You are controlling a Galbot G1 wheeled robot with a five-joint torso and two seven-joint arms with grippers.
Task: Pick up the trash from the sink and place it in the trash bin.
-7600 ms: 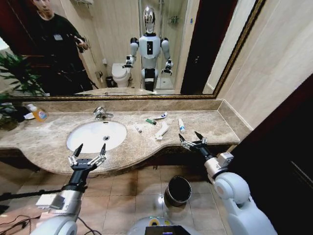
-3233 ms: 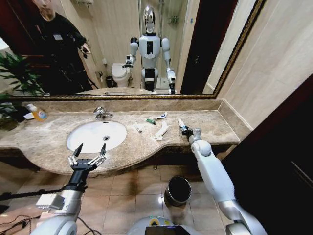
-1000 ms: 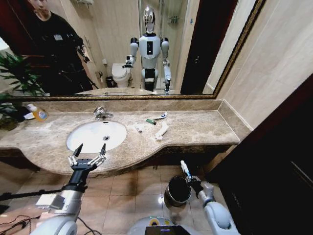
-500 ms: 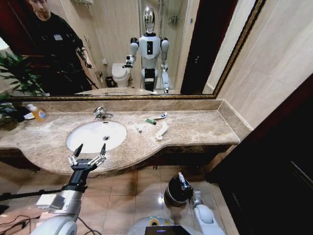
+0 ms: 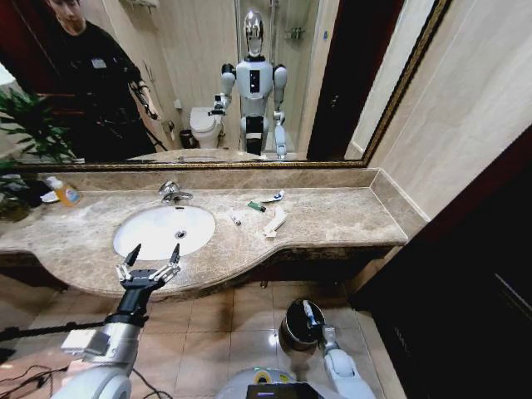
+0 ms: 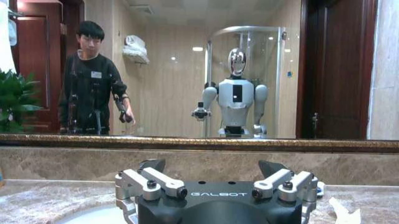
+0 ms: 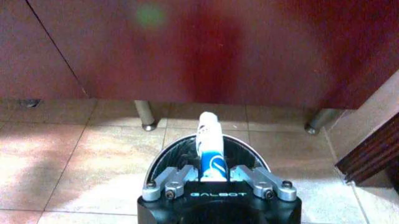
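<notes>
From the head camera we see our right gripper (image 5: 309, 313) low over the floor, right above the trash bin (image 5: 298, 326), its fingers clamped on a white tube with a blue end (image 5: 308, 312) that stands up out of the jaws over the bin's dark opening. Well up and away from that gripper, on the marble counter, the rest of the trash lies to the side of the sink (image 5: 164, 230): a long white wrapper (image 5: 275, 221), a green-ended sachet (image 5: 256, 206), a white sachet with a blue end (image 5: 273, 197) and a small white tube (image 5: 234, 219). Our left gripper (image 5: 150, 264) hangs at the counter's front edge, just before the sink basin, with its fingers spread wide and nothing between them. An orange bottle (image 5: 64, 192) stands far off at the counter's back, beyond the left gripper. In the left wrist camera we see the left gripper (image 6: 221, 178) with its jaws parted wide, the sink's white rim (image 6: 93, 215) just under it and a scrap of white wrapper (image 6: 344, 213) off to one side. In the right wrist camera the right gripper (image 7: 213, 173) pinches the white tube (image 7: 210, 148) narrowly between its fingers, the tube reaching forward over the trash bin (image 7: 171, 154), whose round rim sits directly beneath on the tiled floor (image 7: 81, 154).
</notes>
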